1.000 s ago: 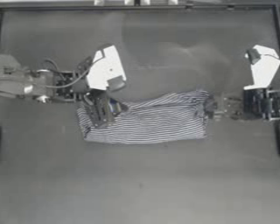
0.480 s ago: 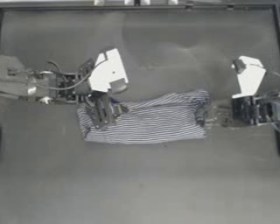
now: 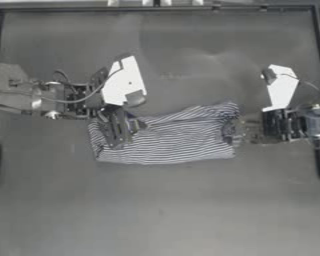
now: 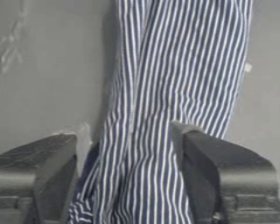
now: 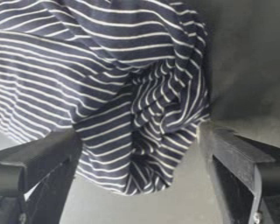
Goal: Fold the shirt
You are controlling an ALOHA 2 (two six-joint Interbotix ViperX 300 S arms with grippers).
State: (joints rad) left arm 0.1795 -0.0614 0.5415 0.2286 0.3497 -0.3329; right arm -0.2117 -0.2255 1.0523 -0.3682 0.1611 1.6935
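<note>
We see the shirt [image 3: 169,137] lying mid-table as a partly folded, rumpled band running left to right, stripes showing, neither collar nor label visible. The left gripper [image 3: 116,131] sits over the shirt's left end; its wrist view shows the jaws spread wide with a strip of striped cloth [image 4: 166,131] running between them, not pinched, so we judge it is either lining up a grab or has just let go, can't say which. The right gripper [image 3: 246,131] is at the shirt's right edge, low to the table [image 3: 163,210]; its jaws are also wide apart, straddling a bunched wad of fabric [image 5: 160,118] without closing on it. We read the placement as both arms bracketing opposite ends so the band can be pulled taut or flipped over for the next fold. Fold looks partway done: edges uneven, right end crumpled. Risk we judge: grabbing only the top layer of that wad and dragging the stack apart.
</note>
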